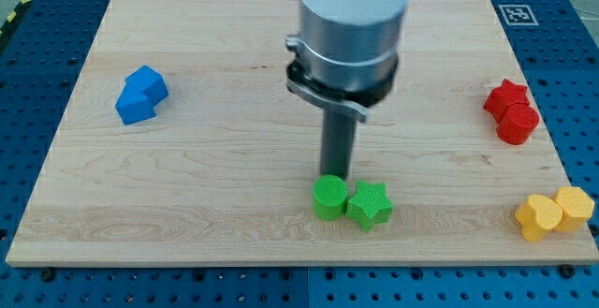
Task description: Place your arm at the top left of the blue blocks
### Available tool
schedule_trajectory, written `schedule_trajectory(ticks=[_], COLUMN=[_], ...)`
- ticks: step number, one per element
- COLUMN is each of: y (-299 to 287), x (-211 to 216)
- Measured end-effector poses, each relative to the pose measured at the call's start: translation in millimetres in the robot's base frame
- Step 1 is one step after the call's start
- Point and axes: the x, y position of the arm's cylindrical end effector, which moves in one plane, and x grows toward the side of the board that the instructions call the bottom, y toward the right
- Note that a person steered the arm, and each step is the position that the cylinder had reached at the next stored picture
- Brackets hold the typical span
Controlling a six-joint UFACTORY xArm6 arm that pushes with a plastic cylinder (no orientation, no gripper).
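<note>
My tip (334,174) bare, holding nothing, just behind green cylinder (328,197). Green star (370,204) just right of cylinder. Blue blocks (140,95) far left of cylinder. No readable writing; square marker tag (514,14) at far upper right.

robotics lab bench, wooden board (234,196) on blue perforated table (580,27), fiducial marker (515,14) at board corner

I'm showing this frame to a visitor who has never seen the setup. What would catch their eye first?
First, the big grey arm coming down from the view's top centre, its dark rod ending with my tip right behind the green round block, which touches the green star block. Next, the paired blocks around the wooden board: two blue blocks at the view's left, two red blocks at right, two yellow blocks at bottom right.
</note>
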Motion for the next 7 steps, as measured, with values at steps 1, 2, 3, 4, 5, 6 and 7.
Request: schedule_trajectory(ticks=[1,2,3,4,5,6,7], y=[3,3,3,8,9,9,9], x=[6,-13,-26,-31,-31,-38,-85])
